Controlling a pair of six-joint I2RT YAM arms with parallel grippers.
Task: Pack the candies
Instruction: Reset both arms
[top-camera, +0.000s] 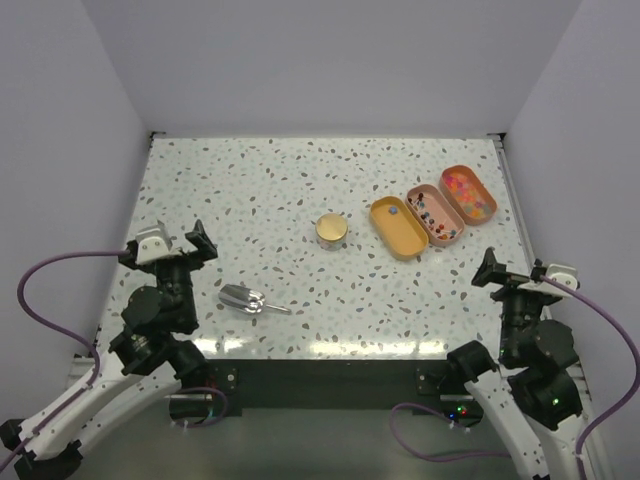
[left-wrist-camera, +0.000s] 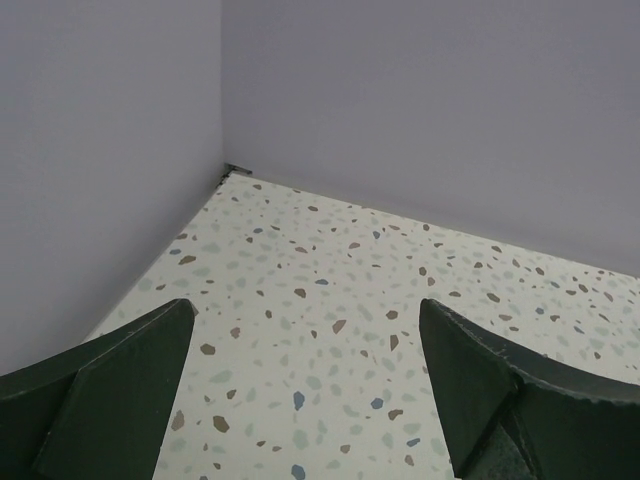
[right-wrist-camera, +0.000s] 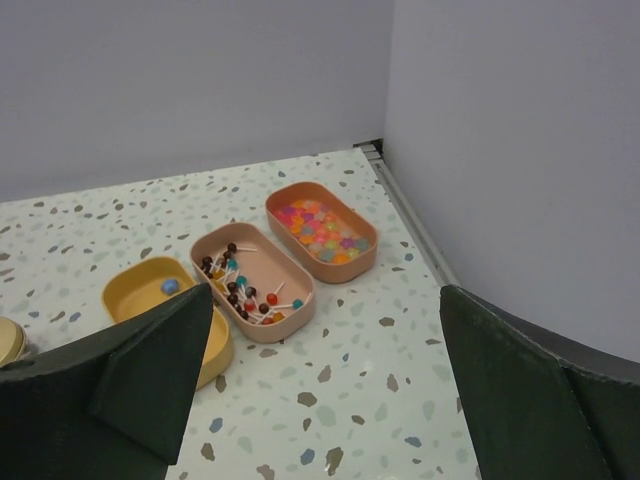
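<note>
The candies (top-camera: 470, 190) are tiny loose sweets in mixed colours. They fill an orange oval tray (top-camera: 487, 188) at the far right and also show in the right wrist view (right-wrist-camera: 322, 229). A pink tray (right-wrist-camera: 291, 305) beside it holds small ball sweets on white sticks (right-wrist-camera: 240, 287). A yellow tray (right-wrist-camera: 132, 292) holds one blue sweet (right-wrist-camera: 169, 286). My right gripper (top-camera: 518, 272) is open and empty, near of the trays, which lie ahead between its fingers (right-wrist-camera: 160, 370). My left gripper (top-camera: 168, 246) is open and empty at the near left, over bare table (left-wrist-camera: 305, 330).
A round gold tin (top-camera: 332, 231) stands mid-table, left of the yellow tray (top-camera: 408, 245). A metal scoop (top-camera: 245, 298) lies near the front edge, right of my left gripper. Grey walls close in the table on the left, back and right.
</note>
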